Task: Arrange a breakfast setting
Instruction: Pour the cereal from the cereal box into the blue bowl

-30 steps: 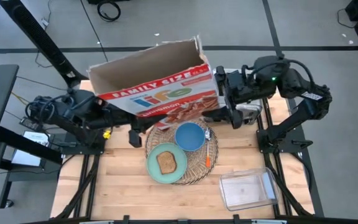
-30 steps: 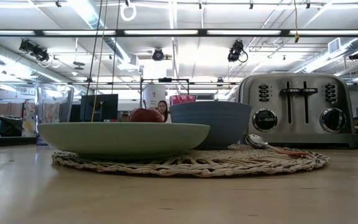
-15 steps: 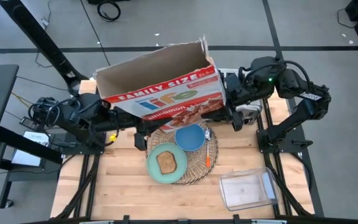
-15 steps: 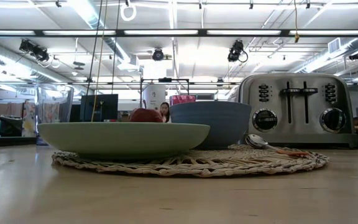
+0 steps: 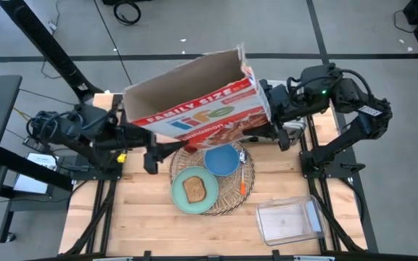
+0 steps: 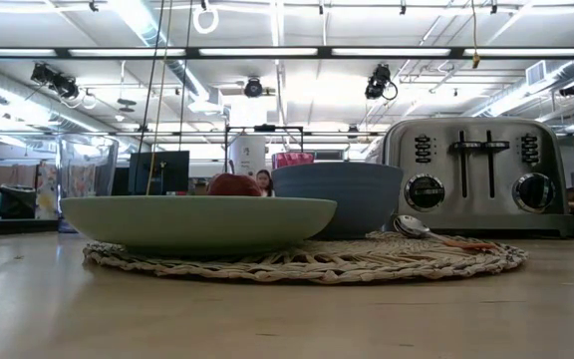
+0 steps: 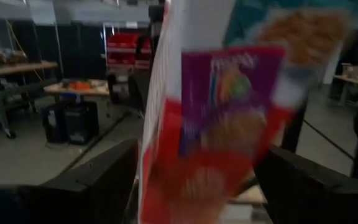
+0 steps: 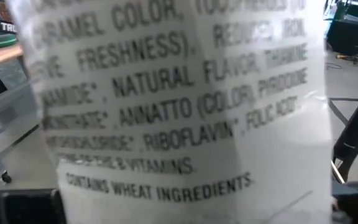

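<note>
Cereal box [image 5: 198, 98] tilted above bowl [image 5: 222, 159], long axis spanning both grippers; left gripper [image 5: 149, 158] pinching one end, right gripper [image 5: 280, 134] the other; open mouth facing away.

both claws [image 5: 216, 141] raised, facing inward

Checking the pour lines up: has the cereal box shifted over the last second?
Yes. In the high view the cereal box has drifted toward the picture's right, its right end now above the blue bowl, which stayed put.
</note>
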Robot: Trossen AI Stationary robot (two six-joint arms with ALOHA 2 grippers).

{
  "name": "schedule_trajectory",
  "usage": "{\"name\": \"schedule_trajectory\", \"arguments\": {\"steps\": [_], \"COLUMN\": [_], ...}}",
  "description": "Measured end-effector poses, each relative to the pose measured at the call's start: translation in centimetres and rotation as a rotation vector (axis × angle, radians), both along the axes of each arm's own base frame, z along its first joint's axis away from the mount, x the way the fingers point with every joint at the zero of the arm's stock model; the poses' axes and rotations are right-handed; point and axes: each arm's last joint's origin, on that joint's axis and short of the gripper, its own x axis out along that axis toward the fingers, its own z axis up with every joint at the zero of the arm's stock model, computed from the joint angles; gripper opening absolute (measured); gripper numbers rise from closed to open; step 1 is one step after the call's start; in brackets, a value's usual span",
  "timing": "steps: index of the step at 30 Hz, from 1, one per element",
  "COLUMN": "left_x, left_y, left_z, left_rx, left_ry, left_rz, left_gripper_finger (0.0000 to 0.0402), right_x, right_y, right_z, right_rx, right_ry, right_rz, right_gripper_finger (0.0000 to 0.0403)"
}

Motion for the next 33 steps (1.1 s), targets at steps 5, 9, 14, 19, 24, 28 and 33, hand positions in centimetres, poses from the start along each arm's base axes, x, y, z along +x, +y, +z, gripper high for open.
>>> {"name": "schedule_trajectory", "arguments": {"steps": [5, 9, 14, 19, 24, 28, 33], "left_x": [-2.8, -4.6, -6.4, -6.8, -6.7, -6.6, -6.4], "left_y": [0.2, 0.4, 0.9, 1.3, 1.8, 2.2, 2.8], "left_z": [-0.4, -1.4, -2.4, -3.0, -3.0, -3.0, -3.0], "left_rx": [-0.106, -0.238, -0.349, -0.386, -0.402, -0.397, -0.396], "left_ry": [0.099, 0.216, 0.289, 0.316, 0.286, 0.272, 0.267], "left_rz": [-0.042, -0.04, 0.067, 0.176, 0.244, 0.289, 0.331], "left_gripper_finger": [0.0315, 0.0315, 0.0314, 0.0309, 0.0309, 0.0309, 0.0309], "right_x": [-2.0, -4.2, -7.0, -9.4, -11.8, -13.6, -15.3], "right_y": [-0.3, -0.6, -0.8, -0.8, -0.8, -1.0, -1.0], "right_z": [-0.9, -2.6, -6.5, -11.8, -16.1, -18.6, -20.3], "right_rx": [0.007, 0.017, 0.069, 0.135, 0.234, 0.272, 0.29], "right_ry": [0.049, 0.116, 0.212, 0.336, 0.429, 0.52, 0.654], "right_rz": [-0.026, -0.066, -0.086, -0.093, -0.092, -0.112, -0.099], "right_gripper_finger": [0.0242, 0.0242, 0.0241, 0.0241, 0.024, 0.024, 0.024]}}
